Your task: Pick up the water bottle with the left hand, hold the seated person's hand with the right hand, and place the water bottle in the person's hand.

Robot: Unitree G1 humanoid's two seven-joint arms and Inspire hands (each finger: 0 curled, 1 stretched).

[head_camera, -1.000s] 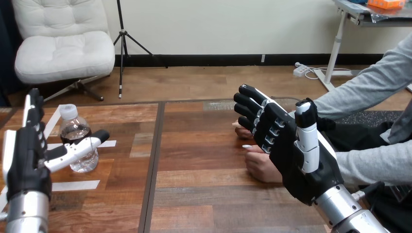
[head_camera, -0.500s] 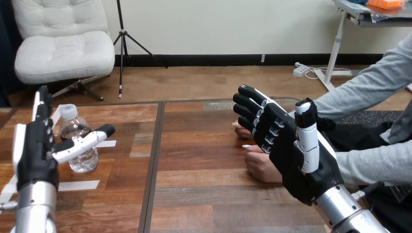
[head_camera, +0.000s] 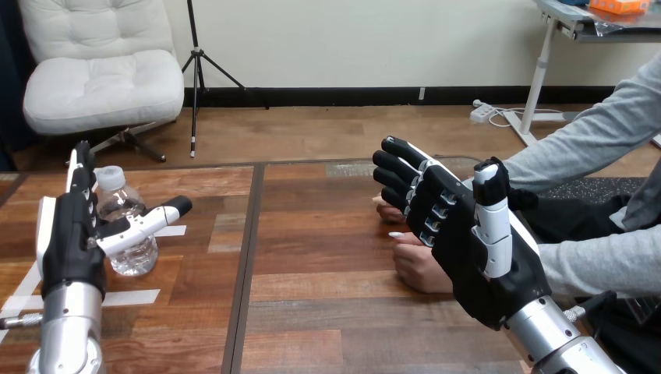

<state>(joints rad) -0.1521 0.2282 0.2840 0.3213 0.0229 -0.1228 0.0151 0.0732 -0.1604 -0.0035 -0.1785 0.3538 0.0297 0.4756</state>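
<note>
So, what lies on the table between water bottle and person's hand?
In the head view: a white tape strip's end, a dark seam, otherwise bare table.

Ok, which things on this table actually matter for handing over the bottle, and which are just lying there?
For the job: water bottle, left hand, right hand, person's hands.

Just lying about: white tape strips on the table.

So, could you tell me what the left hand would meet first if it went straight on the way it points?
Probably the water bottle: the thumb of the left hand crosses its front, though depth is unclear.
</note>
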